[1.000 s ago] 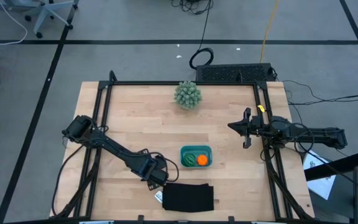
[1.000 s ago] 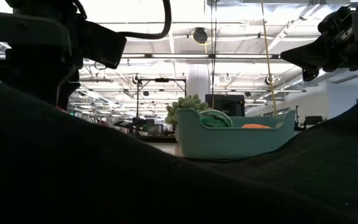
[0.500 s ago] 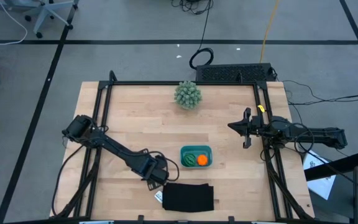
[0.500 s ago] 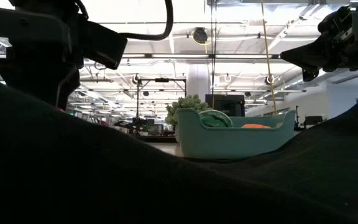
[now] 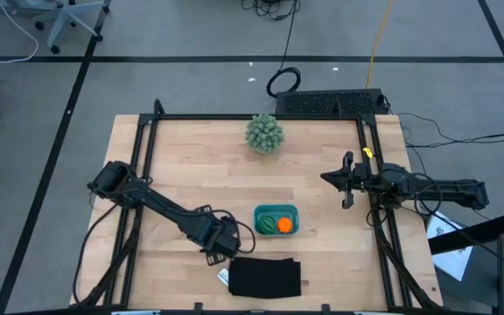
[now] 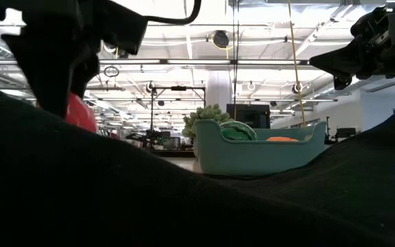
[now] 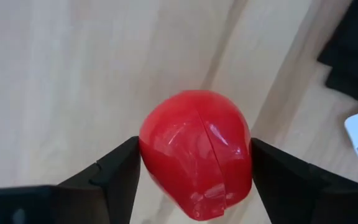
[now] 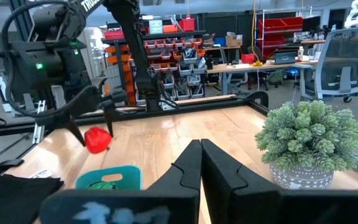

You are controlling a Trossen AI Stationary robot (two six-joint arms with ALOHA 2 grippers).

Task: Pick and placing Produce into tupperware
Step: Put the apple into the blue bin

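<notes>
While the red tomato ball (image 7: 196, 163) is held between the two dark fingers (image 7: 114, 176) of the left hand (image 5: 220, 248), it is kept up off the desk (image 5: 199, 166). Its two sides are pressed by the fingers. This hand is seen just beside the teal tupperware (image 5: 276, 220), on the side where the left arm comes in, and close to the near edge of the desk. A flat black rectangle (image 5: 264, 276) is laid near the tupperware too, at that same desk edge. Inside the tupperware, the orange ball (image 5: 284, 225) and the dark green striped ball (image 5: 269, 222) are seen side by side. A spiky pale-green plant (image 5: 263, 132) is set well apart from the tupperware, toward the far edge of the desk. The right hand (image 5: 346, 181) is kept shut tight with nothing in it, well apart from the tupperware, by the right side of the desk.
</notes>
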